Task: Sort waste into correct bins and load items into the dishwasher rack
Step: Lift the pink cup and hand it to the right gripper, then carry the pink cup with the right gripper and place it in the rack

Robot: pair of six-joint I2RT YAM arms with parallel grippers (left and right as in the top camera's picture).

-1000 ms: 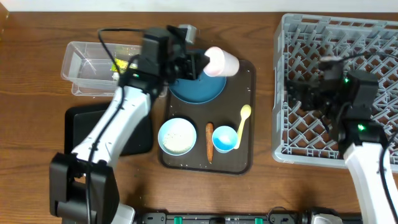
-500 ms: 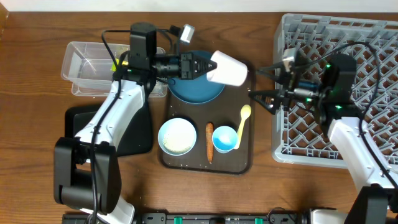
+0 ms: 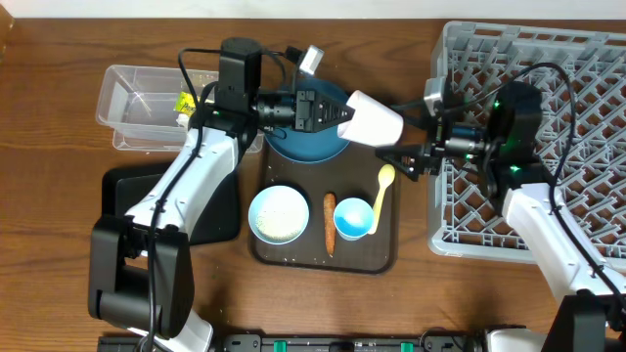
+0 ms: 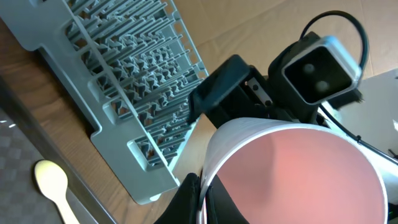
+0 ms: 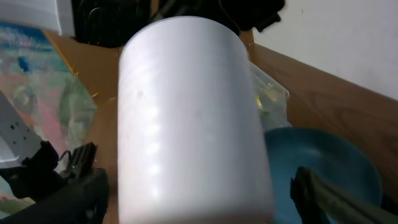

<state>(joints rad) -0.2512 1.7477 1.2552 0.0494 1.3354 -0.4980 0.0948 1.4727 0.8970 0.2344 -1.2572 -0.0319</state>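
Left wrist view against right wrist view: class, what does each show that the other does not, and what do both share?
Only the left wrist view shows the large grey plastic dishwasher rack, the pale yellow spoon and the pink inside of the small pink-and-white cup. Only the right wrist view shows the large dark blue plate and a corner of the clear plastic tub. Both show that cup, filling much of each frame.

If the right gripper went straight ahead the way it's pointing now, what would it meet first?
Most likely the pink-and-white cup held by the left gripper: it sits dead ahead of the right gripper, whose jaws are open.
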